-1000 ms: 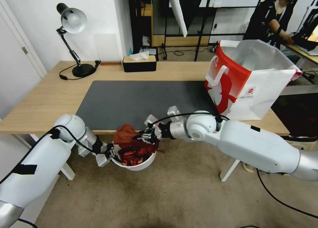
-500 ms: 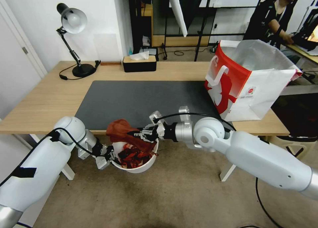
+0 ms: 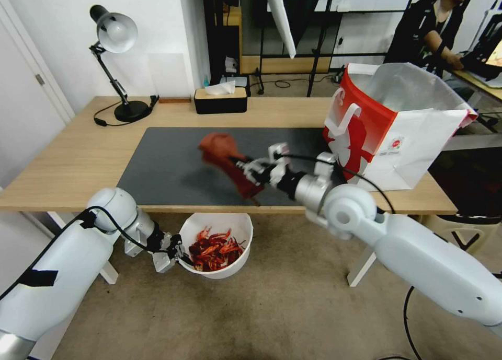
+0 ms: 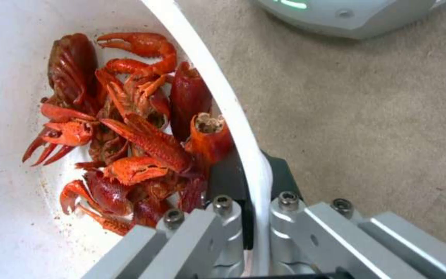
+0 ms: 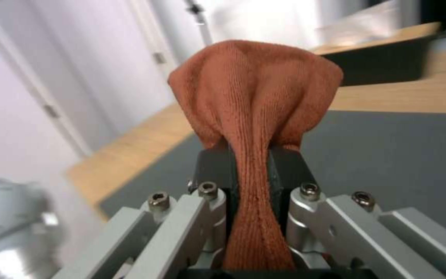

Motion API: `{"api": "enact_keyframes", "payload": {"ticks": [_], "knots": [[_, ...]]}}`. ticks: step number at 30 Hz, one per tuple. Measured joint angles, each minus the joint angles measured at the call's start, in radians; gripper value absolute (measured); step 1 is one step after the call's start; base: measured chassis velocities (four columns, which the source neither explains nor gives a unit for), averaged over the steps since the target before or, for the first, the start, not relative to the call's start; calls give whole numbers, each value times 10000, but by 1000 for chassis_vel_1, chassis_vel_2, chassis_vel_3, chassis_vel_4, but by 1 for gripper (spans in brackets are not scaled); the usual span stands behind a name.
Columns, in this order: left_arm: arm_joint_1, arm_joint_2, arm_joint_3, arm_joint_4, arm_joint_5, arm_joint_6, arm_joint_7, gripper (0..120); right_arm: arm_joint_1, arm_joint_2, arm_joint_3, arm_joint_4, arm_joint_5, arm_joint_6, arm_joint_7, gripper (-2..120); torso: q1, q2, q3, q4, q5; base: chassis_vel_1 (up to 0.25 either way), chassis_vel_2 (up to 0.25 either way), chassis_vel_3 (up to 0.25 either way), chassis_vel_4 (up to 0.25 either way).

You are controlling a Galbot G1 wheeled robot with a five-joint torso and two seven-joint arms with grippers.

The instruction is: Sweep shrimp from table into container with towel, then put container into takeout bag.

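Head view puts the left pincer [image 3: 175, 251] at lower centre-left, clamped on the rim of the container [image 3: 215, 243], which hangs below the worktop [image 3: 68, 156] edge with the shrimp [image 3: 213, 249] inside. At frame centre the right pincer [image 3: 250, 170] is pinching the towel [image 3: 226, 156] above the mat [image 3: 178, 161]. Sweeping looks finished; next the towel needs setting down, and the container must rise level toward the takeout bag [image 3: 397, 127] at upper right.
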State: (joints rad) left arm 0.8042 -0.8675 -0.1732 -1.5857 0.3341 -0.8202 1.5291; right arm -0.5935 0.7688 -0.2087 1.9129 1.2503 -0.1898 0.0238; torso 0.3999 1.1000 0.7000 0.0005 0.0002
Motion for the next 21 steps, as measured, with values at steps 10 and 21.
{"api": "enact_keyframes", "payload": {"ticks": [10, 21], "knots": [[-403, -238, 527, -1, 11, -11, 1, 0, -2644, -726, 2495, 282, -933, 2, 285, 8, 0, 0, -1, -9, 1, 0, 0, 0, 0], [-780, -535, 940, 147, 139, -15, 3, 0, -4008, -803, 3793, 144, -1299, 14, 336, 8, 0, 1, -1, -15, -1, 0, 0, 0, 0]]}}
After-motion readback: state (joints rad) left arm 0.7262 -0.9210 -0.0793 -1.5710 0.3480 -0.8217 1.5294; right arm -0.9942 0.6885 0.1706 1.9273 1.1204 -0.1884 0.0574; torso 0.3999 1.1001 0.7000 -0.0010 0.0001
